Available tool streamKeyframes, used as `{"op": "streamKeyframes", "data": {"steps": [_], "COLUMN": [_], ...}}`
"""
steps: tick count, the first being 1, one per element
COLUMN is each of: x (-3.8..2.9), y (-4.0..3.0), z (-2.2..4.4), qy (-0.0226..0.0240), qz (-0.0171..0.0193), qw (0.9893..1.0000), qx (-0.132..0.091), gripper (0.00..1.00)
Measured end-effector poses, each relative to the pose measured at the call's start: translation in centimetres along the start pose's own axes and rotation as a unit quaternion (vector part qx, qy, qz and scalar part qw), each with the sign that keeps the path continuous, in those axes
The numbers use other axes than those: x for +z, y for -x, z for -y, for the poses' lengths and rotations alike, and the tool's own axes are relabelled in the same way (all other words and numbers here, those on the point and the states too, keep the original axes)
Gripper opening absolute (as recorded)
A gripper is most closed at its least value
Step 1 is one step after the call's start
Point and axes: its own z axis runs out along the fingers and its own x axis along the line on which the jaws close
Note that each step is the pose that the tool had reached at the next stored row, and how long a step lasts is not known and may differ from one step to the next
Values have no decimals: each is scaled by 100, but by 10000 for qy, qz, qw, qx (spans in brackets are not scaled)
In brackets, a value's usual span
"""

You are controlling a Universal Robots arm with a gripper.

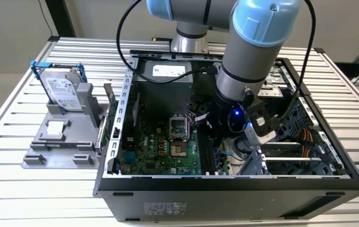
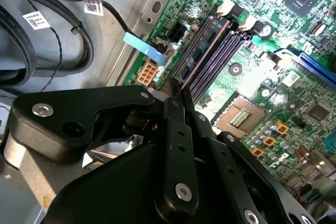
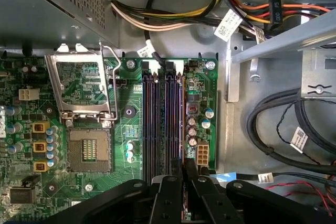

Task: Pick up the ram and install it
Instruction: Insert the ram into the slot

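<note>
The ram (image 2: 206,51) shows edge-on as a thin dark board with a reddish rim, running from between my fingertips down along the outermost of the dark memory slots (image 2: 228,53) on the green motherboard. My gripper (image 2: 176,97) is shut on the ram's near end. In the first wrist view the gripper (image 3: 185,167) sits over the slot nearest the board's edge, and the ram (image 3: 181,132) lines up with that slot. Whether the ram is seated I cannot tell. In the exterior view the gripper (image 1: 216,142) is low inside the open computer case (image 1: 230,182).
An open processor socket (image 3: 89,149) with its raised metal frame lies beside the slots. Black cable bundles (image 3: 283,129) and a metal drive bracket (image 3: 273,43) crowd the far side. A hard drive in a blue frame (image 1: 63,90) stands on a grey fixture outside the case.
</note>
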Motion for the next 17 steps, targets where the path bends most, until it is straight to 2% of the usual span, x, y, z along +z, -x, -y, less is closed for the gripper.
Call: {"op": "streamKeyframes", "data": {"steps": [17], "x": [25], "y": [-16], "z": [-15], "qy": [3], "qz": [-8], "qw": [10000], "qx": [0], "gripper": [0]}}
